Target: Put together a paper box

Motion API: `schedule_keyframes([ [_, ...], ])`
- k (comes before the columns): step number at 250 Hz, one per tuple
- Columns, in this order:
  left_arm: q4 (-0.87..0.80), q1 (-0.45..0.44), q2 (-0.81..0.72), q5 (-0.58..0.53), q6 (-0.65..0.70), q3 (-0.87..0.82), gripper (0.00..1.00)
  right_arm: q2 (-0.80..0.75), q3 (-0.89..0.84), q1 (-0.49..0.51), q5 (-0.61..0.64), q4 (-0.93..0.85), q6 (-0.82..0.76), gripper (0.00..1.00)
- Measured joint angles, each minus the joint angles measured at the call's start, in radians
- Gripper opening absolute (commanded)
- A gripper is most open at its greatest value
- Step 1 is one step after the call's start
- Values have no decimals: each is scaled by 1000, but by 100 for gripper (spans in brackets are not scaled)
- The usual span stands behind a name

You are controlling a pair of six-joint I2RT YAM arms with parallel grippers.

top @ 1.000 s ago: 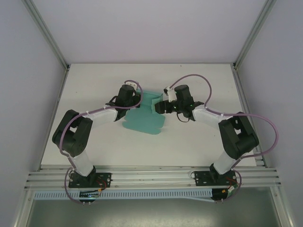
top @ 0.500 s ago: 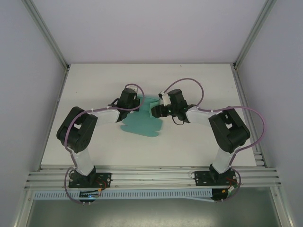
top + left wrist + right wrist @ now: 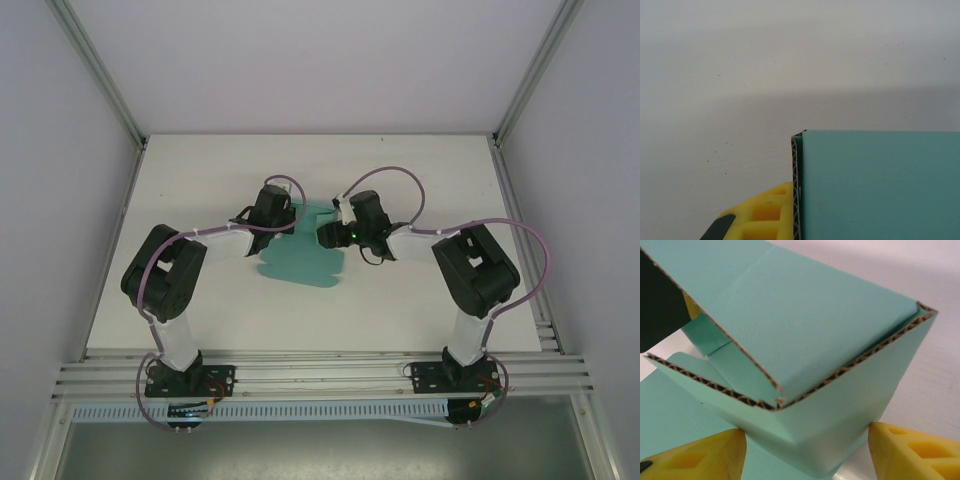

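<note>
Teal corrugated card: the paper box (image 3: 303, 262) sits part-folded between your grippers. Your left gripper (image 3: 292, 214) is clamped on a panel edge. The right gripper (image 3: 323, 236) fingers (image 3: 695, 457) straddle a folded corner, but you cannot tell whether they grip it.

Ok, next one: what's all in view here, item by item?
box: one, teal corrugated card, partly folded, mid-table between the grippers
table: one, white, under the box
rails: several, silver, along the near edge
cables: two, purple, one looping along each arm
left arm: one, black and white, reaching in from near left
right arm: one, black and white, reaching in from near right
left gripper: one, yellow fingers, shut on a raised flap of the box
right gripper: one, yellow fingers, part open around the folded corner of the box, one finger each side
</note>
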Motion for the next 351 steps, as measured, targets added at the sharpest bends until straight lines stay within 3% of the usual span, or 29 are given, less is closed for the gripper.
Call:
schedule_keyframes([
  [29,0,0,0,-3,0,0,0,16,8,3,25,15,9,65],
  [57,0,0,0,-20,0,0,0,45,32,3,47,31,12,58],
  [108,1,0,0,-41,0,0,0,63,40,3,113,63,40,34],
  [158,15,-11,0,-50,0,2,0,66,57,16,224,49,85,27],
  [273,28,-58,0,-25,-3,11,0,66,222,84,578,-340,227,30],
  [323,31,-56,0,-6,-5,11,0,42,99,74,513,-150,136,53],
  [351,31,-51,0,7,-4,11,0,31,39,35,429,-42,89,52],
])
